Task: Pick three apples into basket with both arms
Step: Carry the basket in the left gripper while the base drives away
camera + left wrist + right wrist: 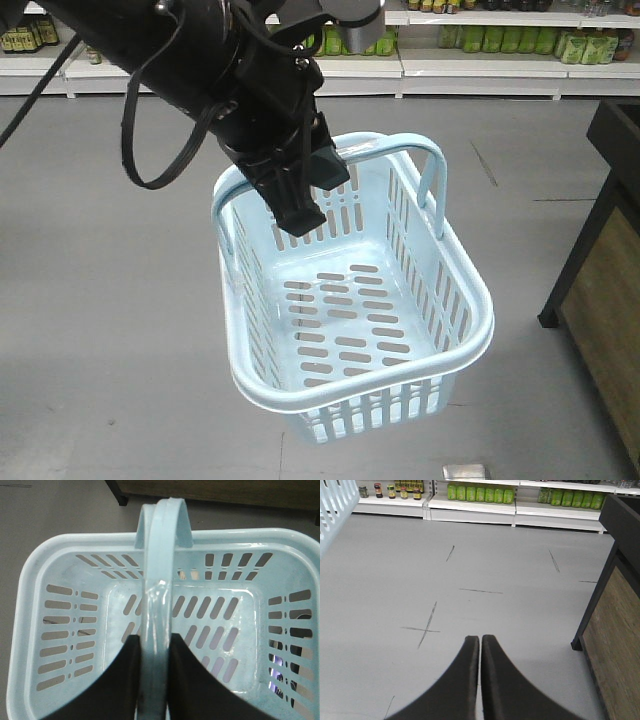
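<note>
The pale blue basket (400, 330) hangs in the air over the grey floor, empty. My left gripper (300, 205) is shut on its folded handles and carries it. In the left wrist view the two black fingers clamp the basket handle (162, 570), with the left gripper (154, 642) above the empty slotted bottom (200, 625). My right gripper (480, 639) is shut and empty, pointing over bare floor; a corner of the basket (332, 505) shows at its top left. No apples are in view.
A dark wooden stand (610, 260) stands at the right, also in the right wrist view (615, 605). Store shelves with green bottles (480, 492) line the far wall. Grey floor with scuff marks (427, 625) lies between.
</note>
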